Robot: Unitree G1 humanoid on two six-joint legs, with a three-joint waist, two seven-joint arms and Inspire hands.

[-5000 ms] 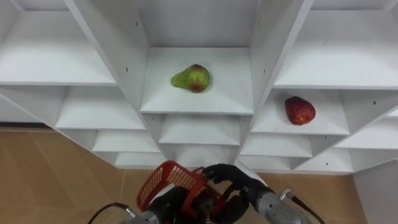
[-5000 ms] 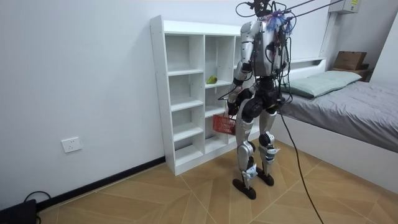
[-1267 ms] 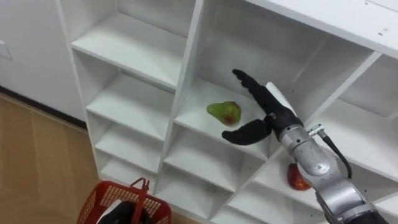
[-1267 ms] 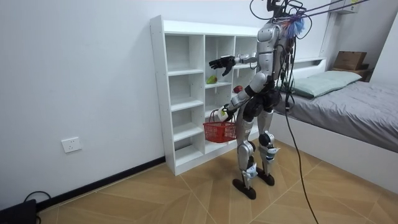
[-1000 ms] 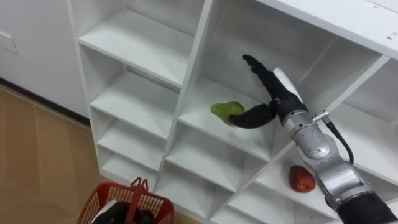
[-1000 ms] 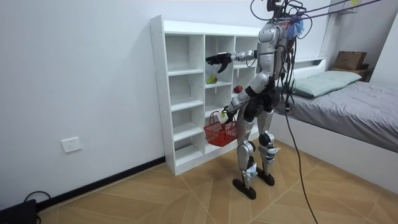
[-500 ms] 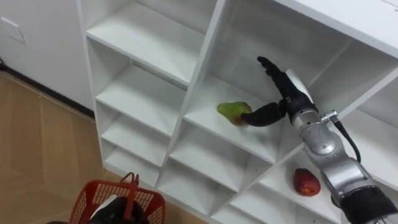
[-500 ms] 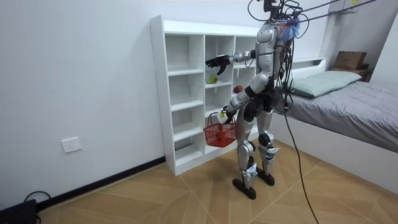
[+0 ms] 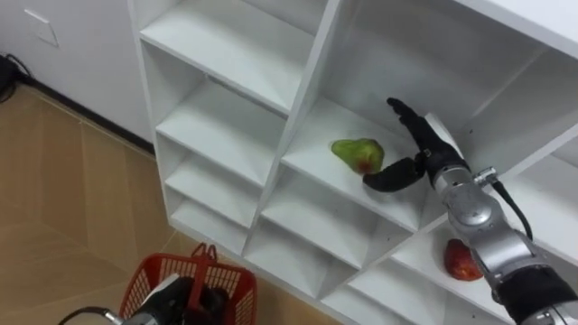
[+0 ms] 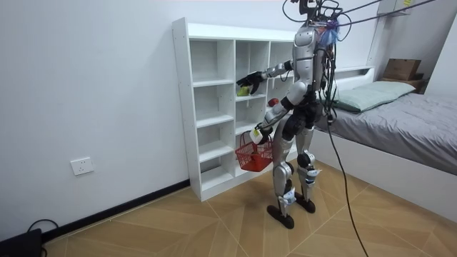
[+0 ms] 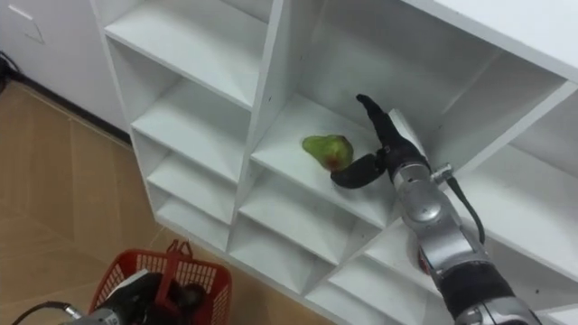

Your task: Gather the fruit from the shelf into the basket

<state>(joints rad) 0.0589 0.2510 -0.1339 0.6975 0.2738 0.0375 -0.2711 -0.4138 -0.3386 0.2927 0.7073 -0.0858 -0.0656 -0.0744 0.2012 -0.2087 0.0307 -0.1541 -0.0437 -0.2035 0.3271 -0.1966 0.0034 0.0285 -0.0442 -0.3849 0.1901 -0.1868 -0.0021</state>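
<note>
Closet shelf (image 9: 312, 167): right hand (image 9: 423, 149) spread beside pear (image 9: 355, 152), apple (image 9: 461, 261) below; left hand (image 9: 179, 294) grips basket (image 9: 239, 287).

A bedroom: bed (image 10: 407, 128) beside white shelved closet (image 10: 181, 107).

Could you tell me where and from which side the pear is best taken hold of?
Probably round its broad middle, from the compartment's open front and the robot's right, where the open right hand is. The pear lies on its side on the shelf, so thumb and fingers can close across its width. The left hand holds the red basket.
</note>
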